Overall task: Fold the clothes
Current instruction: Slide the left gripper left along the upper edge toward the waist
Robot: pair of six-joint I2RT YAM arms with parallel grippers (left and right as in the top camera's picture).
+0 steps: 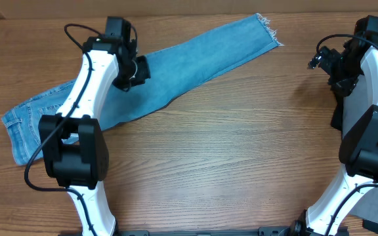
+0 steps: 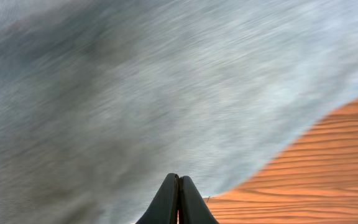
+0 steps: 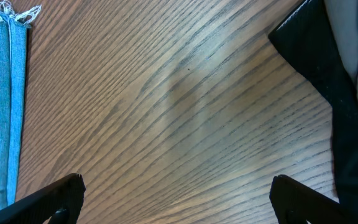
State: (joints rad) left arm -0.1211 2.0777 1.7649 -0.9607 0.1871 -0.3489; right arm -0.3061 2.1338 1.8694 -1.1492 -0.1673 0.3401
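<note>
- Jeans lie flat on the desk, one long band of denim. The long axis runs diagonally from the waist at the left edge of the overhead frame up to the frayed hem at upper centre-right.
- Left gripper sits over the middle of the leg, upper left of frame, nearer the waist than the hem. In the left wrist view its fingers are pressed together with no cloth visible between them. Blurred denim fills most of that view, with bare desk at lower right.
- Right gripper hangs over bare wood at upper right, apart from the cloth. Its jaws are spread wide and hold nothing.
- Key relation: the hem lies to the left of the right gripper in the overhead view. In the right wrist view it shows only at the upper left corner, outside the span of the fingers.
- Judgement: the right arm is the nearer one to the hem, the left arm to the waist end.
- Room: the lower half of the desk is open wood, enough to bring the hem across toward the waist. The hem lies close to the top edge of the desk, so there is little margin there.
- No fold across the length is made yet.
</note>
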